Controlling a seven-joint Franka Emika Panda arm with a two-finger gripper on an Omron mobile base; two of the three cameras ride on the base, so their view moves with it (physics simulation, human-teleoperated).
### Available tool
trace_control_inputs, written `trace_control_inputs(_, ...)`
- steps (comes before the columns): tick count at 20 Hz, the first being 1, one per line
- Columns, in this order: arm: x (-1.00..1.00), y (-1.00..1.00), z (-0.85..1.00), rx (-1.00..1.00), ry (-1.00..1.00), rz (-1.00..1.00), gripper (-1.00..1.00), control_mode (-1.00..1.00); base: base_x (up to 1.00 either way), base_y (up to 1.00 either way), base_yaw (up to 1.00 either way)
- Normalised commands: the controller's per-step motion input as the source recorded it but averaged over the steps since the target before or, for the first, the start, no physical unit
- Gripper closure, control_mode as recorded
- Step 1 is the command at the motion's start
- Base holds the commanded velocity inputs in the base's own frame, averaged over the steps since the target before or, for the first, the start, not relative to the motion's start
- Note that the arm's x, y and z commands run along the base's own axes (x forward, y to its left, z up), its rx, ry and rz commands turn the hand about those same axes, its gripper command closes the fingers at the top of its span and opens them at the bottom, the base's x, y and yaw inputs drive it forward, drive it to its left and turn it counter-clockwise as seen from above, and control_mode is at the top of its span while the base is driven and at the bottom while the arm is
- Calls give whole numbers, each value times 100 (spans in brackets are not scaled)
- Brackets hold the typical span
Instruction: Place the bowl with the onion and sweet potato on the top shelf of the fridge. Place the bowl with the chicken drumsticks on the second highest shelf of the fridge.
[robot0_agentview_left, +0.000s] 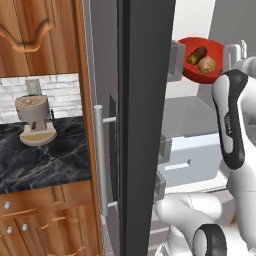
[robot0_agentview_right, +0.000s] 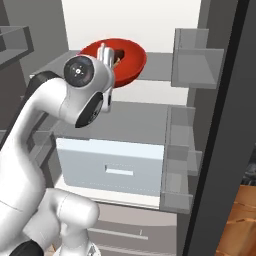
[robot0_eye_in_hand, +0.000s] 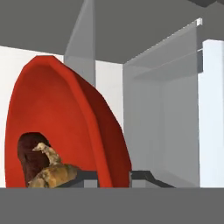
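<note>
Here the gripper (robot0_eye_in_hand: 113, 176) is closed on the rim of the red bowl (robot0_eye_in_hand: 65, 127); in the hand view its two dark tips sit either side of the bowl's wall, one inside and one outside. The bowl carries the sweet potato (robot0_agentview_left: 197, 54) and the onion (robot0_agentview_left: 206, 64), side by side, so this is the first step of the task: the vegetable bowl going to the top shelf (robot0_agentview_right: 162, 66) of the fridge (robot0_agentview_right: 135, 130). From the base views the bowl is held up inside the open fridge at about that shelf's level; whether its base already touches the glass I cannot tell. The arm (robot0_agentview_right: 55, 115) reaches in past the dark door (robot0_agentview_left: 145, 125), with the door bins (robot0_agentview_right: 195, 57) close on one side. The next move, I judge, calls for bringing the bowl down level onto the shelf, then opening the gripper and drawing straight back, clear of bins and door; the drumstick bowl comes after. The bench (robot0_agentview_left: 40, 155) with a coffee machine (robot0_agentview_left: 34, 120) lies off to the left.
</note>
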Motion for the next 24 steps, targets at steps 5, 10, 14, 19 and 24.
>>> trace_control_inputs(5, 100, -1, 4, 0, 7, -1, 100, -100, 0, 0, 0)
trace_control_inputs(10, 100, 0, 0, 0, 0, 0, 100, -100, 0, 0, 0)
trace_control_inputs(14, 98, 0, 0, 0, 0, 0, 100, -100, 0, 0, 0)
trace_control_inputs(19, 93, 0, -1, 0, 1, 0, 100, -100, 0, 0, 0)
trace_control_inputs(24, 90, 0, -7, 0, 7, 0, 100, -100, 0, 0, 0)
